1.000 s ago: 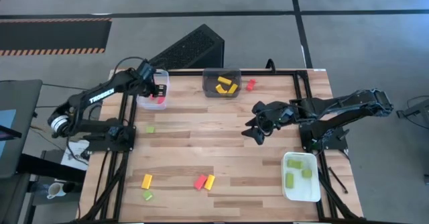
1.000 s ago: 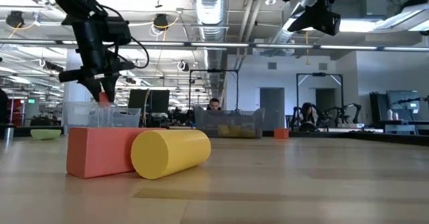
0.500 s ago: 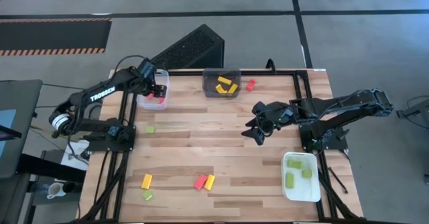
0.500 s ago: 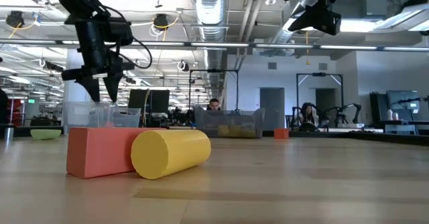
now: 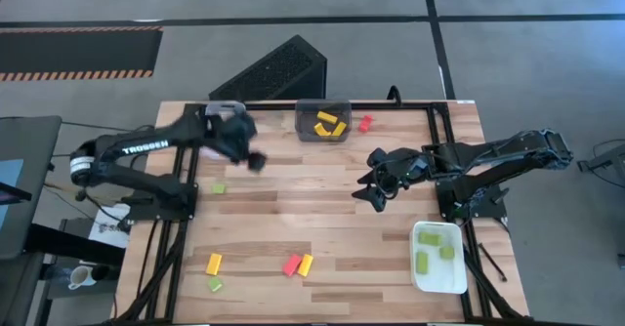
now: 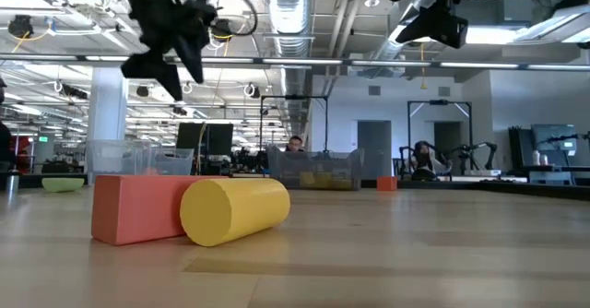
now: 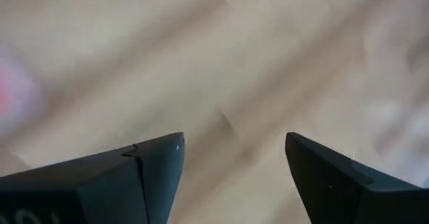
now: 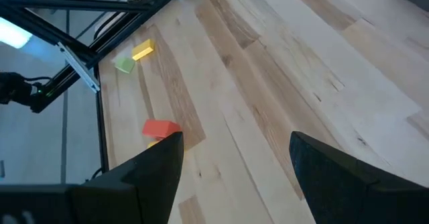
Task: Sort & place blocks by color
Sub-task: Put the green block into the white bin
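Observation:
My left gripper (image 5: 254, 159) hangs open and empty above bare wood right of the clear tray (image 6: 138, 157); its wrist view shows only blurred table between the fingers. My right gripper (image 5: 375, 193) waits open and empty above the table's middle right. Loose blocks lie on the wood: a green one (image 5: 219, 187) at the left, a yellow (image 5: 213, 263) and a green one (image 5: 215, 284) near the front left, a red (image 5: 291, 264) and yellow pair (image 5: 306, 264) at the front, and a red one (image 5: 364, 123) at the back.
A dark grey tray (image 5: 305, 111) at the back edge holds yellow blocks (image 5: 330, 124). A white tray (image 5: 459, 277) at the front right holds green blocks (image 5: 435, 248). My left arm covers most of the clear tray in the high view. A black frame borders the table.
Above the clear tray, my left gripper opened and let go of a red block. It then rose and swung toward the table's right and near side, coming out over bare wood. My right arm kept still.

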